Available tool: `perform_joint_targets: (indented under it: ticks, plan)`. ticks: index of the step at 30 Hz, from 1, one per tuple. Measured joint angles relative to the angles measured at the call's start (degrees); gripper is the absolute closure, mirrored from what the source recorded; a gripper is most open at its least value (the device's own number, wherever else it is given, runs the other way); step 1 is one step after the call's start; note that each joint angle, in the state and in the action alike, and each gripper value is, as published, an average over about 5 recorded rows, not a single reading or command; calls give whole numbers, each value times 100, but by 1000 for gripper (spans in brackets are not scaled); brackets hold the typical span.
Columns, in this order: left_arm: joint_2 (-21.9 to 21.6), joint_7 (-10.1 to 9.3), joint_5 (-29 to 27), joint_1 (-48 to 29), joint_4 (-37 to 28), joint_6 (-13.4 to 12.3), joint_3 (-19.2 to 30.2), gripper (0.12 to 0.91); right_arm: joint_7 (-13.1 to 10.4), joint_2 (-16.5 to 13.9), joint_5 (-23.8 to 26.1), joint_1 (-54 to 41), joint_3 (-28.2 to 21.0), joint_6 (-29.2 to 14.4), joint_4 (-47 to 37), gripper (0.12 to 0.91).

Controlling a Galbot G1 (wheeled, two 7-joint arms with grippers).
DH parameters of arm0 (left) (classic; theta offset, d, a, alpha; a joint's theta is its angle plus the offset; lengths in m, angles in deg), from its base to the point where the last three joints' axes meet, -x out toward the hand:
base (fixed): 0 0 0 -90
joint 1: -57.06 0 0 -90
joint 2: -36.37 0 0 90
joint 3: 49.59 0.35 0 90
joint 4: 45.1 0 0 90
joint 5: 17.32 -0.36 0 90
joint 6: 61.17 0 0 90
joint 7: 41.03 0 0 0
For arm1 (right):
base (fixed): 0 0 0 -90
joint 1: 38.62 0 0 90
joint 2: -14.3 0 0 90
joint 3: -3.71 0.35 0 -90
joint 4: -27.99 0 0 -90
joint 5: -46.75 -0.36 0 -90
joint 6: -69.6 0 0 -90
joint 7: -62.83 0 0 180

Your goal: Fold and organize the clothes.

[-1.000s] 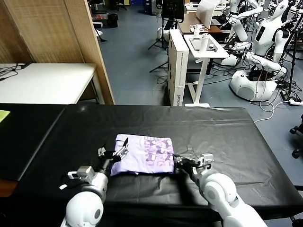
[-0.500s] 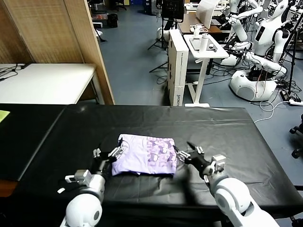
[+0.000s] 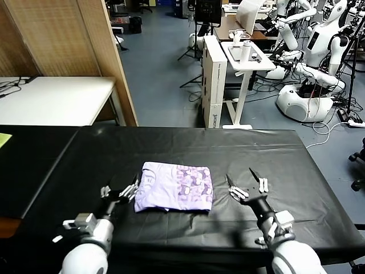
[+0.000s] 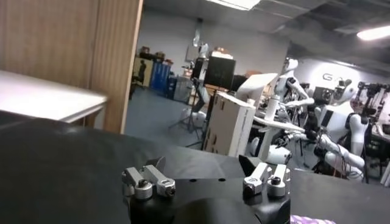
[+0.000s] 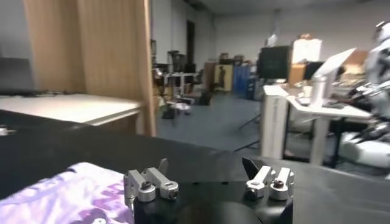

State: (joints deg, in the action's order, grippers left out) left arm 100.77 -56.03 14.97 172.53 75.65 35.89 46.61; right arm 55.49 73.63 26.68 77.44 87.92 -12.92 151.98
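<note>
The black surface [image 3: 274, 154] carries the folded lavender T-shirt [image 3: 174, 186] near its middle, print side up. Left end effector [image 3: 121, 192] hangs just beside its left edge, right end effector [image 3: 246, 181] near its right, both wide open and empty. Risk I see: a finger snagging the hem and dragging the fold apart.

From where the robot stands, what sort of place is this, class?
Most likely a robotics lab or workshop: several white humanoid robots stand across the blue floor, a monitor sits on a stand among trailing cables, and a folded lavender T-shirt lies on a black-covered table.
</note>
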Motion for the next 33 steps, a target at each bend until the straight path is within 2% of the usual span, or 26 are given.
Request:
perform_joint_targets:
  ticks: [4, 8, 12, 16, 20, 26, 33]
  plan:
    - [-176, -133, 24, 459, 253, -91, -224, 123, -6, 143, 258, 683, 371, -403, 259, 118]
    - [-276, -220, 1, 1041, 522, -122, -463, 123, -185, 297, 458, 1389, 620, -767, 483, 118]
    - [-330, -246, -57, 1663, 772, -200, -617, 123, -366, 429, 595, 2063, 737, -883, 700, 118]
    - [-341, -217, -142, 2172, 916, -288, -690, 123, -558, 490, 602, 2581, 794, -686, 880, 118]
    - [-311, -188, -218, 2475, 958, -251, -700, 123, -676, 533, 507, 2839, 840, -382, 1015, 118]
    - [-371, -146, -257, 2551, 973, -129, -662, 123, -708, 608, 270, 3004, 950, -72, 1197, 118]
    - [-464, -118, -250, 2481, 938, -46, -544, 123, -687, 701, 238, 3105, 1050, -7, 1254, 118]
